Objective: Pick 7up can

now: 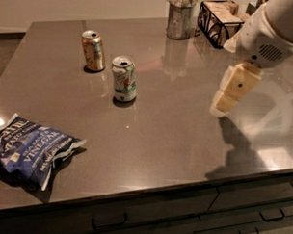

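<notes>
Surface: a dark grey-brown counter [174, 144] with a glossy top that shows pale reflections at the right. Drawers [109, 220] with dark handles run under its front edge. A pale wall [68, 5] stands behind the far edge, and a strip of floor [3, 51] shows at the far left.

Left, near the front edge: a blue chip bag [27, 151], lying flat, with "VINEGAR" legible on it.

Left of centre, toward the back: a gold can [93, 50], upright, top opened.

Just right of it and a little nearer the front: the 7up can [124, 78], upright on the counter, white with green markings, silver top opened. It is near the gold can but not touching it.

Back edge, right of centre: a metal cup [180, 23] holding pale items, and beside it a black wire basket [218, 19] with tan contents.

Right: the white arm [272, 34] enters from the upper right corner. The tan gripper [231, 93] hangs from it above the counter, well apart from the 7up can. It is open; nothing is seen in its hold. Its shadow falls on the counter below it.
</notes>
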{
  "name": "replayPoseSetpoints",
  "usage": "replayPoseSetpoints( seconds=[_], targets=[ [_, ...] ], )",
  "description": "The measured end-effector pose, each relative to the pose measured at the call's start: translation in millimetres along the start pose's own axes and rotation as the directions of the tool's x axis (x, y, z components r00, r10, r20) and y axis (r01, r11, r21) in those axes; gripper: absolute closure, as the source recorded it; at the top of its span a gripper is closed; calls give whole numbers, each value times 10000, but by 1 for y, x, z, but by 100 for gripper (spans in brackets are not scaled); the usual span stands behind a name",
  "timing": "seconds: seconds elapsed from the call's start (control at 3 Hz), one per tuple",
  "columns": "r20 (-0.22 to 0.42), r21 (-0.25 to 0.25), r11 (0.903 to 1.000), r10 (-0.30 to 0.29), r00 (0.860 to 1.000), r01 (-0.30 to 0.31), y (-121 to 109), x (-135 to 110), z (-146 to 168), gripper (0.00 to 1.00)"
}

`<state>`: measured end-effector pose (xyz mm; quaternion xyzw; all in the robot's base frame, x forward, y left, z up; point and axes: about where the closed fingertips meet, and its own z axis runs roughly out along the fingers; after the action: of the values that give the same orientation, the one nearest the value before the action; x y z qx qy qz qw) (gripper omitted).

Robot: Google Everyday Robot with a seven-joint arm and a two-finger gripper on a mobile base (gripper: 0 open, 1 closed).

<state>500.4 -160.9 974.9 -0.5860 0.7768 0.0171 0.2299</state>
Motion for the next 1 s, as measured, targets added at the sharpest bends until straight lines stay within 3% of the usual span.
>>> replayPoseSetpoints(
  seconds=[0.33, 0.67, 1.0],
  targets=[
    [990, -177, 9998, 137, 9950, -120, -22, -43, 35, 0],
    [1883, -461, 9985, 381, 9814, -299, -30, -86, 74, 0],
    [2377, -364, 9964, 835, 9677, -771, -42, -113, 104, 0]
  ],
)
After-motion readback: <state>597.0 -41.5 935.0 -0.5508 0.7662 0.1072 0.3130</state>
